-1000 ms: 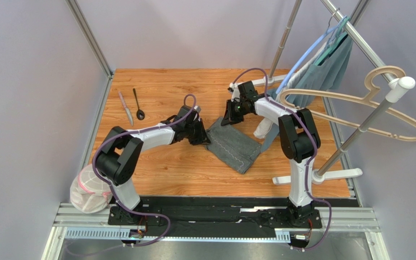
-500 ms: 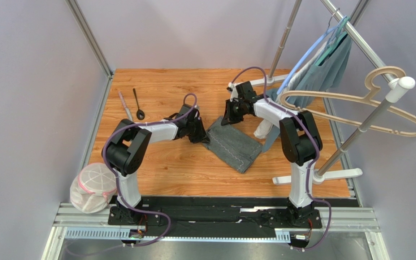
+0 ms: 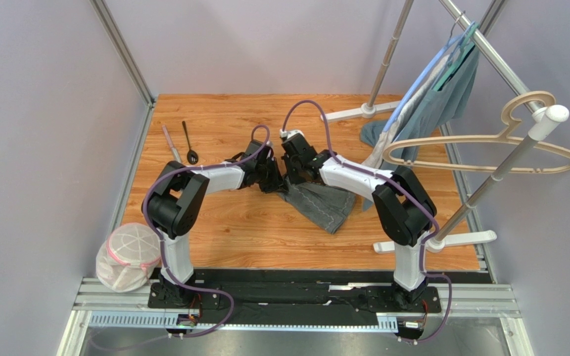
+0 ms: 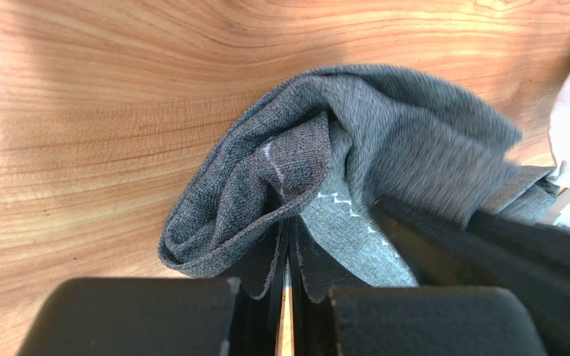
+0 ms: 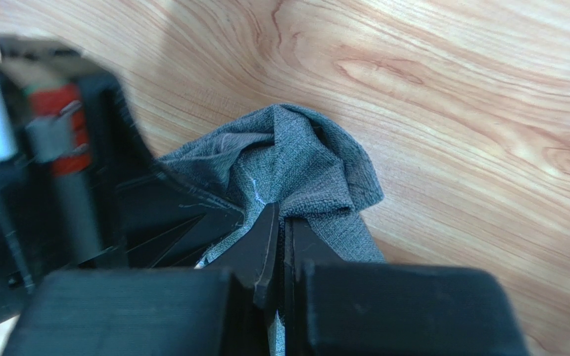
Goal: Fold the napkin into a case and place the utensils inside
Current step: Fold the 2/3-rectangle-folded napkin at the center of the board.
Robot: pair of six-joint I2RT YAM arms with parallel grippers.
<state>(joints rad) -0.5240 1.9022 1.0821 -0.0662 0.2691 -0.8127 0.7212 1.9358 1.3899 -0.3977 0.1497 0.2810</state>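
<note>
The dark grey napkin (image 3: 326, 205) lies mid-table, its left part lifted and bunched. My left gripper (image 3: 274, 182) is shut on a napkin edge (image 4: 266, 174), with the cloth puffed up just beyond its tips (image 4: 289, 231). My right gripper (image 3: 294, 176) sits right beside the left one, shut on another fold of the napkin (image 5: 299, 159) at its tips (image 5: 281, 222). In the right wrist view the left gripper's body (image 5: 72, 178) fills the left side. At the table's far left the silver knife (image 3: 171, 143) and black spoon (image 3: 189, 142) lie side by side, apart from both grippers.
A clothes rack stands at the right, its base (image 3: 444, 239) on the table. A teal-grey garment (image 3: 444, 93) and a beige hanger (image 3: 489, 152) hang from it. A white mesh bag (image 3: 126, 256) sits off the near left corner.
My right gripper has swung left from the napkin's far corner to beside the left gripper, pulling that corner over. The napkin has gone from flat to bunched at its left end.
</note>
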